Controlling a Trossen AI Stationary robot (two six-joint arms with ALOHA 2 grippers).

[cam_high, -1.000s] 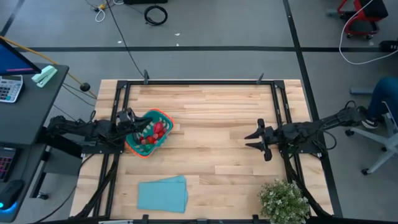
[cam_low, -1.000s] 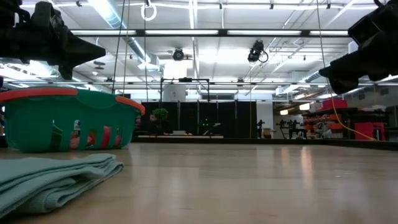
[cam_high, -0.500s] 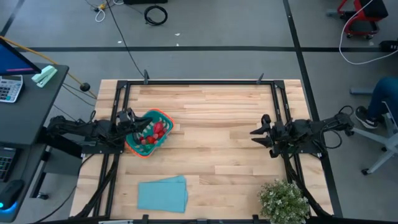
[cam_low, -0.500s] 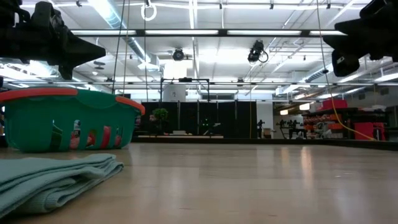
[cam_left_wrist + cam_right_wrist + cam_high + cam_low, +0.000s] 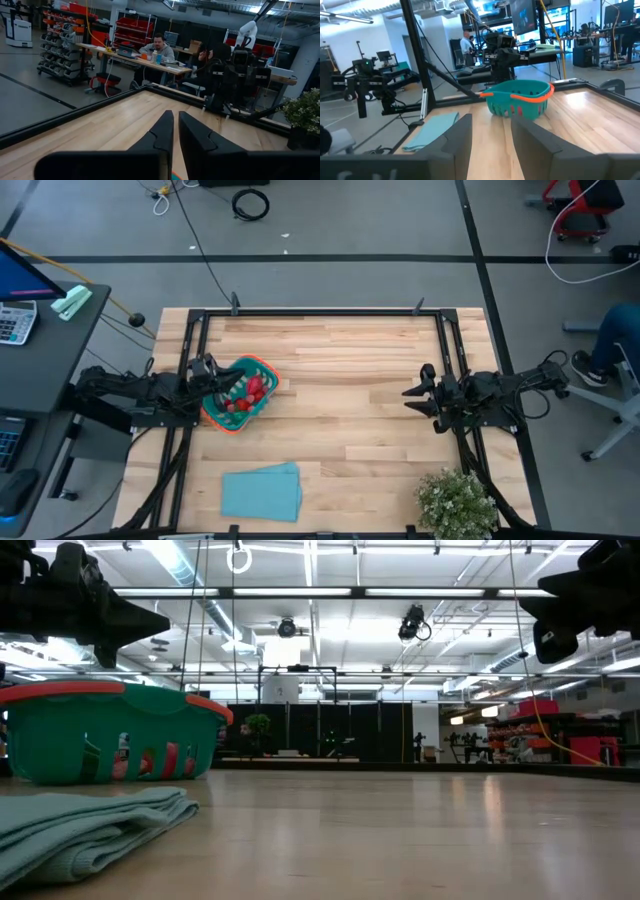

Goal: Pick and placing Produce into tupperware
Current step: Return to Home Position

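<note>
High view: the tub (image 5: 262,367) sits at the left of the surface (image 5: 340,440), with the red produce (image 5: 252,390) piled inside it. The left end effector (image 5: 230,384) hangs over the tub's near side. The right end effector (image 5: 416,394) is well apart, at the right edge, with the plant (image 5: 457,502) just beside its arm and the cloth (image 5: 261,491) at the front.

Low view: both end effectors are above the surface, the left one over the tub's rim.

Left wrist view: its fingers (image 5: 165,131) are pressed almost together and hold nothing.

Right wrist view: its fingers (image 5: 461,131) are spread, with the tub far ahead between them.

All the produce looks placed, so nothing remains to be done. The left arm is already clear above the rim and doesn't touch the tub. The right arm is already retracted, clear of the plant.
</note>
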